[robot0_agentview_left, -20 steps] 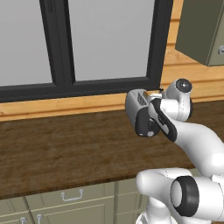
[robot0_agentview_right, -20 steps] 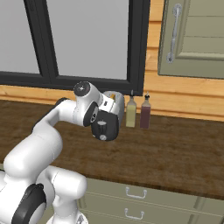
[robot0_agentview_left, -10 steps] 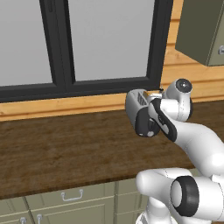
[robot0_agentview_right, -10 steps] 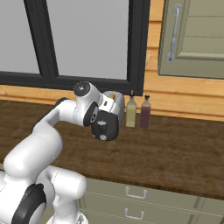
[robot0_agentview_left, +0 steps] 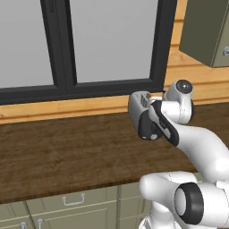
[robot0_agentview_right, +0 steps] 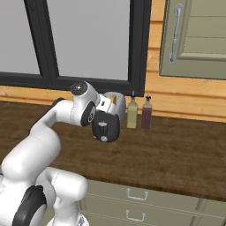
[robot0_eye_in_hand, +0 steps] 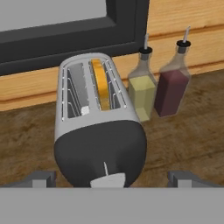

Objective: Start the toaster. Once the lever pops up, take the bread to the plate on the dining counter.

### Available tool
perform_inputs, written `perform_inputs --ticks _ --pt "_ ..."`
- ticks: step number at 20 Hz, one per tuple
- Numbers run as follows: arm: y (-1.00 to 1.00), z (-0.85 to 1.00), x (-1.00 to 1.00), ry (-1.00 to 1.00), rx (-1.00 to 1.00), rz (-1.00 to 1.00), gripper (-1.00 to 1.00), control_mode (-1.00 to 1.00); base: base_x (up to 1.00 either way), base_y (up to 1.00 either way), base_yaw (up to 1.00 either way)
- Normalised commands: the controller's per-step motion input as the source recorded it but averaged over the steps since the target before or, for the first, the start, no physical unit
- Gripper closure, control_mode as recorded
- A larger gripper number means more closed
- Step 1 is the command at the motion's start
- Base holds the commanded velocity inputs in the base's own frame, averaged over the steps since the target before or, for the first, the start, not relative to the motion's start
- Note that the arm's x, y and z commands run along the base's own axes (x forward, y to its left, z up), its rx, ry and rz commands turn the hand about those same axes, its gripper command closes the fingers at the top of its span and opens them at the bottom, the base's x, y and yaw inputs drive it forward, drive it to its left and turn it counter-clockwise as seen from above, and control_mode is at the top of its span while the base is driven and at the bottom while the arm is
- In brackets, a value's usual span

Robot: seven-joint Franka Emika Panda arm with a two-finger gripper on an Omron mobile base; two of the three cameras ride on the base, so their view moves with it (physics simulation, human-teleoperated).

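A silver toaster [robot0_eye_in_hand: 98, 127] with a dark rounded front stands on a wooden counter against the wall, also seen as the toaster [robot0_agentview_right: 108, 120] and the toaster [robot0_agentview_left: 136, 106]. The bread [robot0_eye_in_hand: 101, 83], a tan slice, stands on edge in its right slot. A white lever [robot0_eye_in_hand: 107, 179] sits low on the dark front. My gripper [robot0_eye_in_hand: 111, 178] hovers above and in front of the toaster, open, with one fingertip on each side of its front end and nothing held. The plate and the dining counter are out of view.
Two bottles stand just right of the toaster: a yellow one [robot0_eye_in_hand: 142, 94] and a dark red one [robot0_eye_in_hand: 173, 89]. A dark-framed window [robot0_agentview_left: 89, 44] runs behind. A wall cabinet [robot0_agentview_right: 194, 39] hangs at upper right. Pale green drawers [robot0_agentview_right: 137, 198] sit under the counter [robot0_agentview_left: 58, 152].
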Motion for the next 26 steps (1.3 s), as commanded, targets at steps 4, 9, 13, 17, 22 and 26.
perform_inputs --ticks 4,9,13,17,22,26 --pt "0.15 0.09 0.22 0.00 -0.05 0.08 -1.00 -1.00 0.00 0.00 0.00" --pt "0.00 0.03 0.44 0.00 0.00 0.08 -1.00 -1.00 0.00 0.00 0.00" --pt "0.00 0.01 0.82 0.00 0.00 0.07 -1.00 -1.00 0.00 0.00 0.00" --pt "-0.04 0.01 0.39 0.00 0.00 0.09 -1.00 -1.00 0.00 0.00 0.00" --pt "-0.12 0.00 0.09 -0.01 0.00 0.11 -1.00 -1.00 0.00 0.00 0.00" --pt "-0.24 0.00 0.13 -0.01 0.00 0.08 -1.00 -1.00 0.00 0.00 0.00"
